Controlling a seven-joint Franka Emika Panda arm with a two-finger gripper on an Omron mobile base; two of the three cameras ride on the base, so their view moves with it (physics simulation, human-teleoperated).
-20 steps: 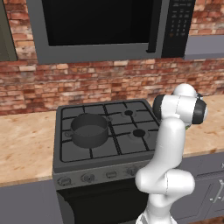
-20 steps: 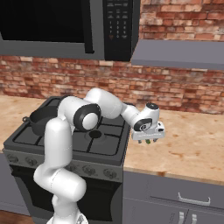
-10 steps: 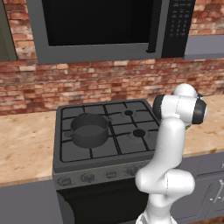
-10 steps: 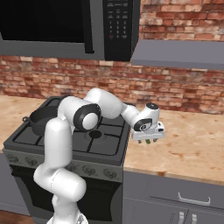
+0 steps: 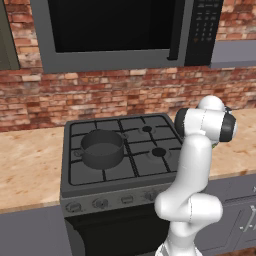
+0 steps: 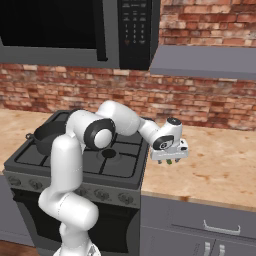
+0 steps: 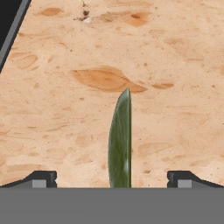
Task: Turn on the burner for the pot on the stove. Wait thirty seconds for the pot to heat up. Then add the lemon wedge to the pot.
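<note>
Hand view: I see my gripper [image 7: 112, 180] with jaws spread wide, straddling the wedge [image 7: 120, 140], which lies on the counter [image 7: 175, 65] right of the stove [image 6: 120, 165]. The pot [image 5: 102, 148] sits on the stove's front-left burner, well apart from the wedge

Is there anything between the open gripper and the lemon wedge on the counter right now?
Nothing visible. In the hand view the lemon wedge lies on the bare counter, centred between the two open fingertips of the gripper, with no other object between them.
</note>
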